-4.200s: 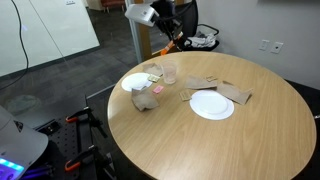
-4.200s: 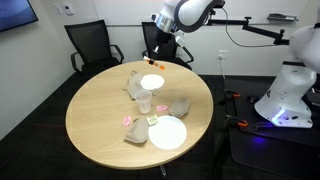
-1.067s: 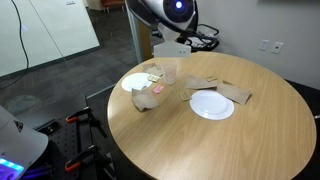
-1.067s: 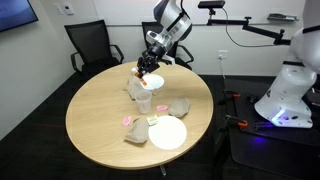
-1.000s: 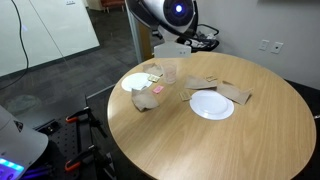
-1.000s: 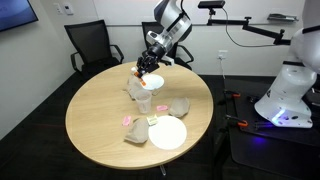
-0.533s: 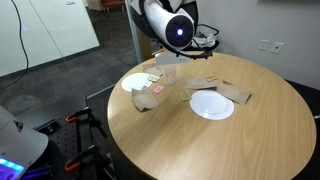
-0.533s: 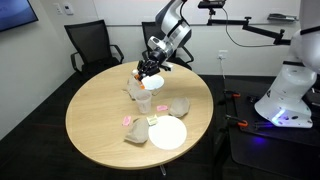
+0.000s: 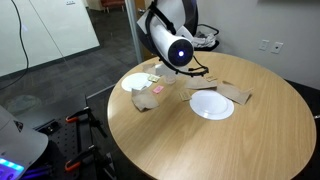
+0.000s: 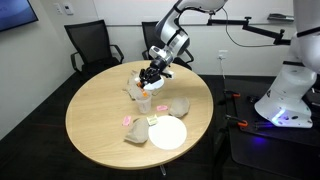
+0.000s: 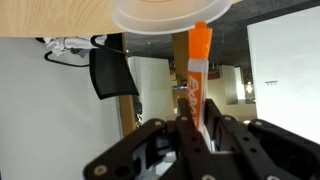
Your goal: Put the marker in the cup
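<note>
Since a second ago you lowered the gripper (image 11: 197,122) over the cup (image 11: 165,14); its jaws are closed tight on the marker (image 11: 198,60), pointing at the mouth so it can drop inside.

Up and fairly close in an exterior view, the camera looks across the round table (image 9: 200,140) to the arm (image 9: 172,42) on the far side. In an exterior view from higher and farther back, it takes in the whole table (image 10: 100,120) and the arm (image 10: 172,38), so both share tabletop and arm. The wrist view sits tight on the gripper (image 11: 198,122) clasping the marker (image 11: 200,60), with the table's wood along the top edge.
</note>
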{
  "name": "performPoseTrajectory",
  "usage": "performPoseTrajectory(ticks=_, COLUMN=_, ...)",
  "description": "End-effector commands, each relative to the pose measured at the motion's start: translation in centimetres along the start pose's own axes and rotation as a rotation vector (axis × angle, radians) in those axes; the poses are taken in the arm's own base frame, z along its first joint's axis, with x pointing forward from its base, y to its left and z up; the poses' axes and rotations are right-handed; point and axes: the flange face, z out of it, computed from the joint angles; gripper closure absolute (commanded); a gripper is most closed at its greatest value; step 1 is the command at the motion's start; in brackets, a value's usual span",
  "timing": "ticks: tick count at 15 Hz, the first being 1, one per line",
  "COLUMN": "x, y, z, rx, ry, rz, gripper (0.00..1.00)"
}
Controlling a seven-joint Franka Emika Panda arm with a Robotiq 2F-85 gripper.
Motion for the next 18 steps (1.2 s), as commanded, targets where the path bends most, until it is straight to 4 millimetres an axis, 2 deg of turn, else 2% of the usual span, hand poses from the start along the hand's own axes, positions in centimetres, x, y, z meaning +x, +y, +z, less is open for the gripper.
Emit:
performPoseTrajectory(ticks=1, x=-0.8, y=0.9, z=0.0, rx=-0.007, ry=0.03, rz=0.004, gripper=0.95)
performPoseTrajectory(ticks=12, x=-4.1, y=1.9, z=0.8, rx=-0.043, ry=0.019, rz=0.061, gripper=0.95)
performPoseTrajectory(ticks=13, x=-4.2, y=2.0, z=0.9, rx=-0.045, ry=0.021, rz=0.066, gripper=0.55)
performPoseTrajectory(ticks=15, x=-4.5, y=2.0, z=1.0, rx=-0.048, ry=0.023, rz=0.073, gripper=0.48)
performPoseTrajectory(ticks=18, x=-4.5, y=2.1, z=1.1, rx=-0.053, ry=0.028, rz=0.073, gripper=0.25)
